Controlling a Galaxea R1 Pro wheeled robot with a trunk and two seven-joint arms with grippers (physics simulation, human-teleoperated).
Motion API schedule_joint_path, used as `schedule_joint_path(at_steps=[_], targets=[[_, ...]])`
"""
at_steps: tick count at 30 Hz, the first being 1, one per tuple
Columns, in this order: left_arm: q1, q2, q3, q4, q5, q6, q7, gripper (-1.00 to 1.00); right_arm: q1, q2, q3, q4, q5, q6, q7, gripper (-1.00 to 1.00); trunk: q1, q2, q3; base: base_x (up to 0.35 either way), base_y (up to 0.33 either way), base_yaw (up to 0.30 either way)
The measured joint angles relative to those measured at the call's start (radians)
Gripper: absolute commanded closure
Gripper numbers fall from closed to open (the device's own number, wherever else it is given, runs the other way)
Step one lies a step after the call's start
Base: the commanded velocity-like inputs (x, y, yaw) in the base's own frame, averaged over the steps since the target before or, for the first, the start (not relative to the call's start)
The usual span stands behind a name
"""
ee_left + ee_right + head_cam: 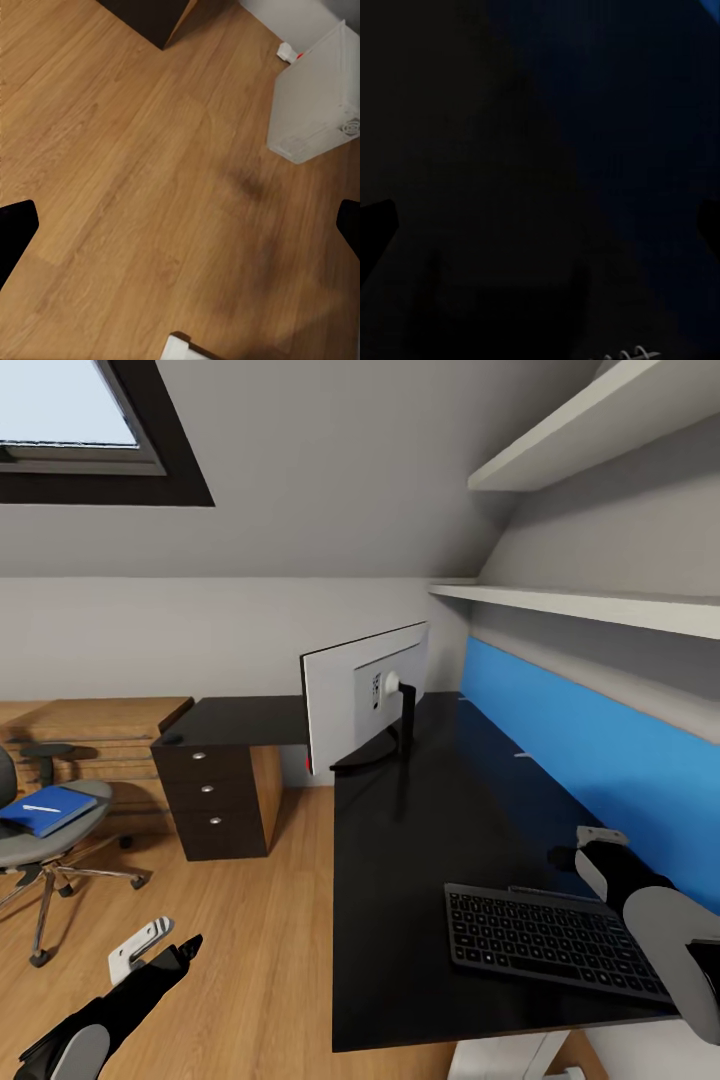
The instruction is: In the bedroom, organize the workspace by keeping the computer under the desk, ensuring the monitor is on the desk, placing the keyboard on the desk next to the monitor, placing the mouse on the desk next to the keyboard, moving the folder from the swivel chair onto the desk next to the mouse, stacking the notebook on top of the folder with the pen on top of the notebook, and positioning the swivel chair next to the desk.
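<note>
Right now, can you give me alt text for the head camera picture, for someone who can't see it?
A long black desk holds a white-backed flat monitor and, nearer the camera, a slim dark grey keyboard. At left, a grey swivel chair on the wood floor carries a bright blue folder. The left pincer hangs over the floor.

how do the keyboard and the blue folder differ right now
The keyboard lies on the black desk near its front edge; the folder lies on the swivel chair seat, off the desk. The keyboard is dark grey with rows of keys; the folder is plain bright blue. Both lie flat, and neither is held.
</note>
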Motion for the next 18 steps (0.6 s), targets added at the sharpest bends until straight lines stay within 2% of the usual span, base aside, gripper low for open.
schedule_joint_path(at_steps=[9, 14, 18], targets=[[0.0, 0.0, -0.007, 0.003, 0.002, 0.005, -0.001, -1.0, 0.0, 0.0, -0.003, -0.001, -0.009, 0.0, 0.005, -1.0, 0.0, 0.0, 0.0, 0.0, 0.0, 0.0], [0.0, 0.001, -0.009, 0.004, 0.002, 0.005, -0.001, -1.0, 0.0, 0.001, -0.009, -0.004, -0.07, 0.001, 0.005, -1.0, 0.0, 0.0, 0.0, 0.0, 0.0, 0.0], [0.0, 0.002, -0.009, 0.004, 0.002, 0.005, -0.001, -1.0, 0.0, 0.001, -0.013, -0.004, -0.163, 0.006, 0.006, -1.0, 0.0, 0.0, 0.0, 0.0, 0.0, 0.0]])
